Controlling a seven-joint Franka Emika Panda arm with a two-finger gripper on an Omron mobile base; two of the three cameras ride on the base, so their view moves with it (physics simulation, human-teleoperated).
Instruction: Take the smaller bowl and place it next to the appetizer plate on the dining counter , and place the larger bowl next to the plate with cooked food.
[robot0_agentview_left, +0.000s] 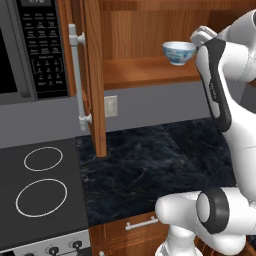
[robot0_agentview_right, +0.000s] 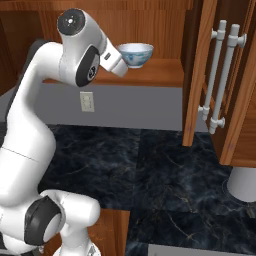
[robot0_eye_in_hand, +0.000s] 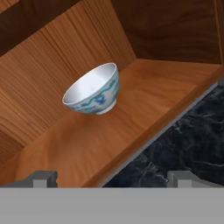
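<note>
Left base view: the smaller bowl (robot0_agentview_left: 179, 52) stands upright on the wooden shelf (robot0_agentview_left: 150, 70) of an open wall cabinet, set back from the shelf's front edge; nothing can be seen inside the bowl from this angle. The white arm (robot0_agentview_left: 220, 100) rises on the right, and its upper part partly covers the bowl's right side. The open cabinet door (robot0_agentview_left: 94, 75) hangs to the left of the shelf, with a white handle (robot0_agentview_left: 77, 75) on it. Farther left is a microwave (robot0_agentview_left: 30, 47). Below lie a black marble surface (robot0_agentview_left: 150, 170) and, to its left, a cooktop (robot0_agentview_left: 40, 190) with two rings. A wall outlet (robot0_agentview_left: 110, 106) sits under the shelf.

Right base view: the bowl (robot0_agentview_right: 135, 54) sits on the same shelf (robot0_agentview_right: 150, 72), with the arm's wrist (robot0_agentview_right: 112, 60) just beside it on the left. Two cabinet doors with white handles (robot0_agentview_right: 220, 75) stand open at the right, over the dark surface (robot0_agentview_right: 150, 165).

Hand view: the bowl (robot0_eye_in_hand: 93, 90) appears tilted by the camera, its pale inside empty, resting on the shelf (robot0_eye_in_hand: 144, 105) ahead of the tool (robot0_eye_in_hand: 113, 178). The tool's two tips stand wide apart, holding nothing and well short of the bowl. Past the shelf edge, the marble surface (robot0_eye_in_hand: 192, 135) shows.
</note>
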